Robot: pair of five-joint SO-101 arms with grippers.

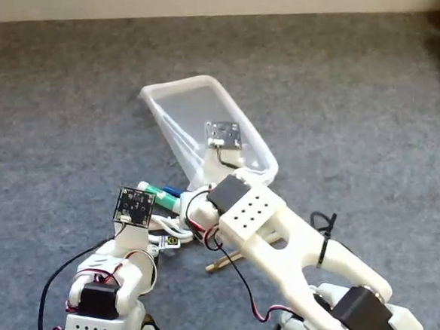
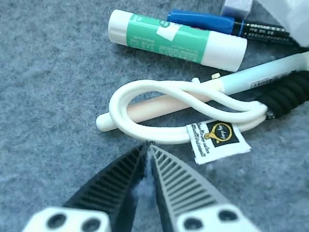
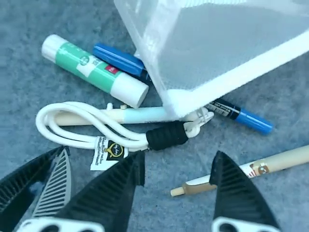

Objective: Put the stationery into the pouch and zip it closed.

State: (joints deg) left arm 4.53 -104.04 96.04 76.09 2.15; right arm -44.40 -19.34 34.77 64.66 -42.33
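My left tool (image 2: 147, 147) is closed on nothing; my right tool (image 3: 177, 164) is part open, empty. Glue stick (image 2: 176, 39): judged light, rigid, slick; grasp mid-barrel. Pouch (image 3: 231, 43): limp mesh.

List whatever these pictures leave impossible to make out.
Pouch zip, open or shut: high view, the right arm covers its near end; right wrist view, the frame edge cuts it.
Blue marker middle: right wrist view, under the pouch corner.
Tan pen far end: right wrist view, cut by the edge.
Pale block: left wrist view, cropped, unidentifiable.
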